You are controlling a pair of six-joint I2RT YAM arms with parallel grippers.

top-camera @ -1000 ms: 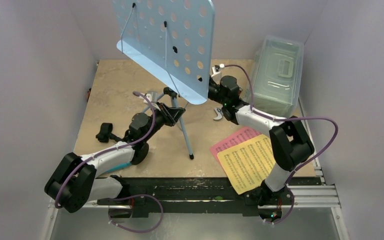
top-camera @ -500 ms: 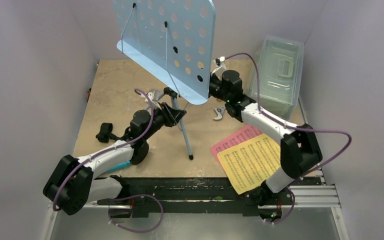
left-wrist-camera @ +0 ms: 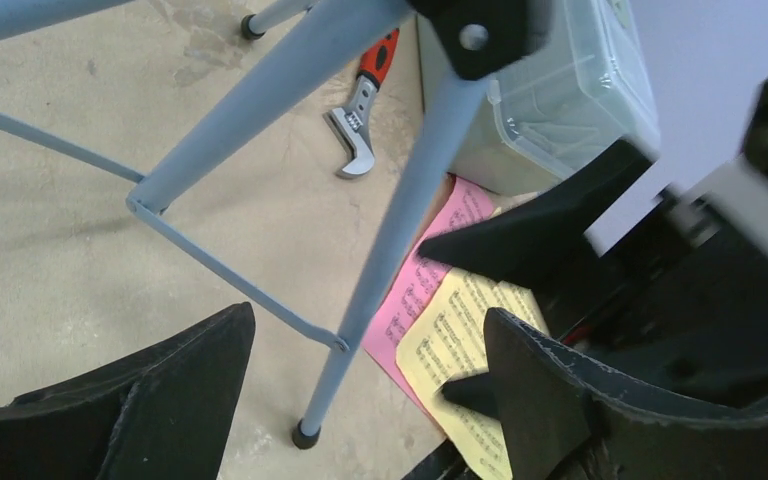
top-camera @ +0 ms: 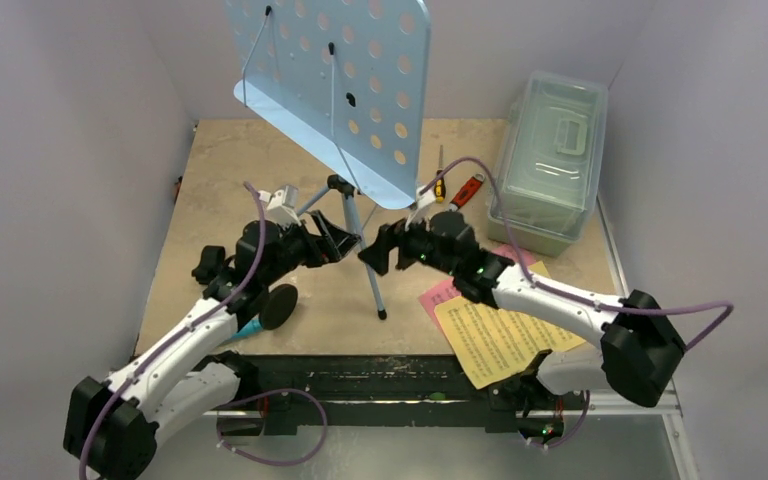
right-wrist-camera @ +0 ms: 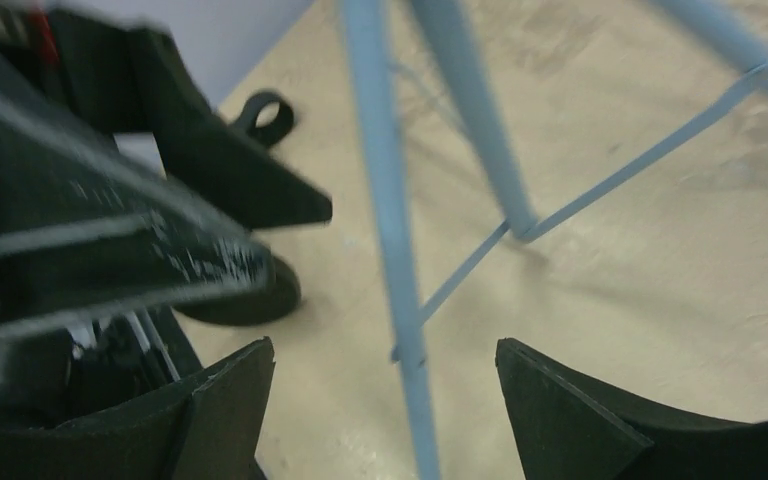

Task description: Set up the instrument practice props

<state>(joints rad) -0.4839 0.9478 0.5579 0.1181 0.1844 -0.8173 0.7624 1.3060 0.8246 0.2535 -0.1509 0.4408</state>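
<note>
Stand (top-camera: 340,80) stood upright on the bench (top-camera: 230,170) — left gripper (top-camera: 340,237) and right gripper (top-camera: 378,250) flanked its near leg, fingers spread, holding nothing. Placing it was still under way; next, the right gripper needed to close on it again.

- The music stand (top-camera: 330,80) stands mid-table (top-camera: 230,170), towards the back.
- The sheet-music pages (top-camera: 490,340) lie overlapped at the near right, right of the stand's near leg.
- The lidded box (top-camera: 550,160) sits far right, with the screwdriver (top-camera: 440,180) and wrench (top-camera: 468,190) just left of it.
- The mic stand (top-camera: 278,305) lies near left, the microphone (top-camera: 248,328) just before it.
- The left gripper (top-camera: 335,235) and right gripper (top-camera: 380,250) flank the near leg.
</note>
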